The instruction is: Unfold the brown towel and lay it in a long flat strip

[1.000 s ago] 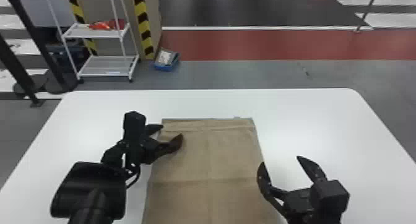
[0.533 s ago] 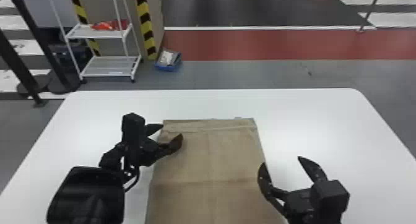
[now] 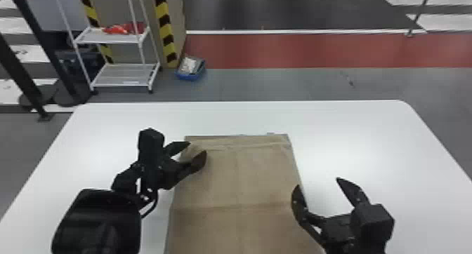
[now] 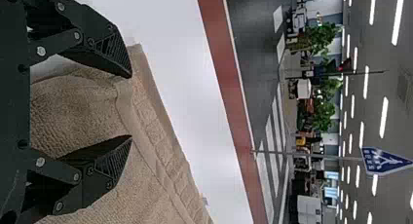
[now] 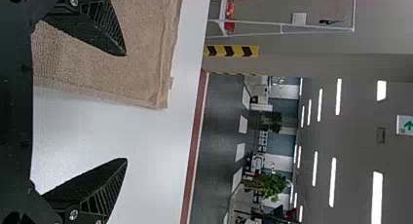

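Barely anything shifts: left fingers (image 3: 199,162) and right fingers (image 3: 298,200) stay parted, gripping nothing. The brown towel (image 3: 238,183) lies mostly flat, so unfolding looks well along.

Work surface: one white table (image 3: 368,137) and one brown towel (image 3: 224,179). Manipulators: two in number, one left gripper (image 3: 197,148) and one right gripper (image 3: 318,182), with two black fingers (image 3: 199,162) each, four in total. Surroundings: one white rack (image 3: 149,74) with two shelves (image 3: 105,37); one blue bin (image 3: 189,77); two black-and-yellow striped bands (image 3: 164,25) in the head view; two thick black posts (image 3: 47,49); one red floor strip (image 3: 316,49). Signs: two, comprising one blue triangular sign (image 4: 387,160) and one green arrow sign (image 5: 405,125).
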